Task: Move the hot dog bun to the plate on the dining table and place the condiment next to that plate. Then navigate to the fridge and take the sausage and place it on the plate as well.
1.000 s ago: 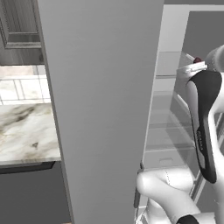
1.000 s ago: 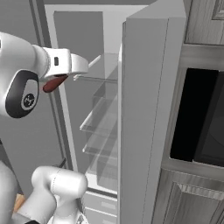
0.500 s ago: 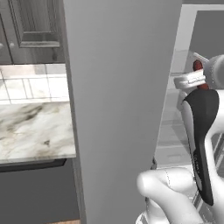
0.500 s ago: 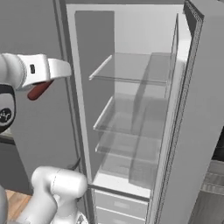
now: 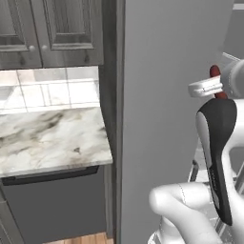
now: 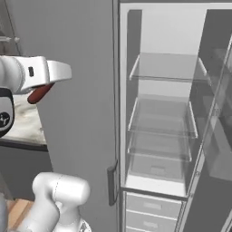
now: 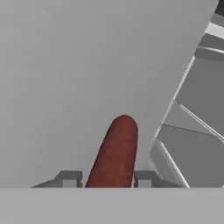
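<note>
The sausage [image 7: 114, 153] sat pinched in the pincer [image 7: 107, 178], poking out beyond its tips, close beside the fridge [image 6: 158, 118] door. A swing toward that door could have knocked it loose, I reckoned. The marble counter [image 5: 47, 138] lay nearby.

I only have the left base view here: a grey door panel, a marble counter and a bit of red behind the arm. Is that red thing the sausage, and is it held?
Observer: Yes. In the hand view the sausage sits between the two finger tips of the gripper, which is shut on it.
Operator: Is the fridge open?
Observer: Yes. The right base view shows the fridge with its interior exposed.
Operator: Anything left on its shelves?
Observer: The glass shelves in that view look bare.
</note>
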